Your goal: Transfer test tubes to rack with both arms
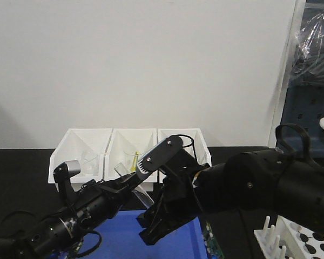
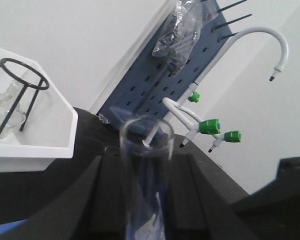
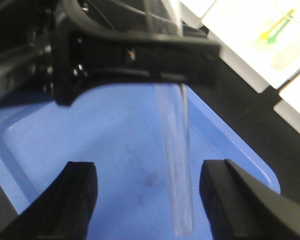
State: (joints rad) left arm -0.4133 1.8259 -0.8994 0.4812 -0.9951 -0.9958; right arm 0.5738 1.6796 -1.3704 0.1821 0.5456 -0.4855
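One clear test tube [image 2: 145, 170] stands between the black fingers of my left gripper [image 2: 146, 165], which is shut on it. In the right wrist view the same test tube [image 3: 177, 175] hangs down from the left arm's fingers [image 3: 140, 50] over the blue tray [image 3: 115, 150]. My right gripper [image 3: 150, 195] is open around the tube's lower end. The tube is nearer the right-hand finger and touches neither. In the front view both grippers meet above the tray [image 1: 119, 237], left gripper [image 1: 135, 181] and right gripper [image 1: 151, 226]. The white rack [image 1: 302, 240] stands at the lower right.
Three white open-fronted bins [image 1: 81, 162] line the back wall, holding glassware and a black wire tripod [image 2: 20, 82]. A blue pegboard [image 2: 155, 85] and a white lab tap [image 2: 270, 45] with green knobs stand to the right. The bench top is black.
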